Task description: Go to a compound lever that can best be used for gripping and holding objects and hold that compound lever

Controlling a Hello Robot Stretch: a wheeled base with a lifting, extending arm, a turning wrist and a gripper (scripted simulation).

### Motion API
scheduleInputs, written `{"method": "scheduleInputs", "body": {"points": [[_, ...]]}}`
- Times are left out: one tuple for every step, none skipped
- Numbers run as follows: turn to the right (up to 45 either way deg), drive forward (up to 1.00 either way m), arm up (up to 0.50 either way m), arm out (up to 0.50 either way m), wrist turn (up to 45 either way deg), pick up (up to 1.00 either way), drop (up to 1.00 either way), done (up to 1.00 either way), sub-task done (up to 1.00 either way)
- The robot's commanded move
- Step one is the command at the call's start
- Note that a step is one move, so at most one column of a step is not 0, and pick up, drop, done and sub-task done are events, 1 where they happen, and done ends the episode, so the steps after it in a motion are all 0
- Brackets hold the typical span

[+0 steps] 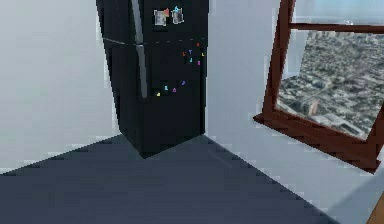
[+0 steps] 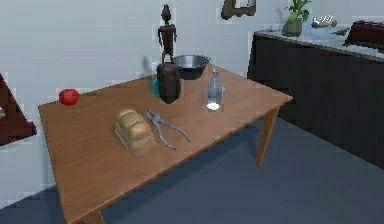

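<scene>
Pliers (image 2: pixel 166 129) lay flat on the wooden table (image 2: pixel 100 172) in the arm side view, around the middle of the top. They were a thin grey metal tool with two long limbs running from far left to near right. The head was at the far left end and the handles spread apart toward the near right.

A loaf of bread (image 2: pixel 133 131) sat just beside them on the left, possibly touching. Farther back stood the dark base of a statuette, a metal bowl (image 2: pixel 192 66) and a glass bottle (image 2: pixel 213 89), all apart from the tool. A red fruit (image 2: pixel 69 97) lay well away at the far left. The dark statuette (image 2: pixel 166 30) stood on the table, and a dark counter (image 2: pixel 310 80) with a potted plant (image 2: pixel 294 18) was to the right.

The forward view held a black fridge (image 1: pixel 155 75) in the corner and a wood-framed window (image 1: pixel 330 70) on the right.

Gripper state: could not tell from these views.

Handling, as judged:
- Steel, so rigid and dense for its size, and not fragile.
- Smooth and low on the wood, so likely to skate if nudged sideways.
- The limbs pivot, so taking one alone would let the other swing.
- Best hold looked to be across both limbs at once, about mid-length near the joint.
- Best approach was from above and from the right side, away from the loaf.
</scene>
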Motion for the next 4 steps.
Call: {"method": "scheduleInputs", "body": {"points": [[0.0,0.00,0.50,0.00,0.0,0.00,0.00,0.00,0.00],[0.0,0.00,0.34,0.00,0.0,0.00,0.00,0.00,0.00],[0.0,0.00,0.00,0.44,0.0,0.00,0.00,0.00,0.00],[0.0,0.00,0.00,0.00,45.0,0.00,0.00,0.00,0.00]]}}
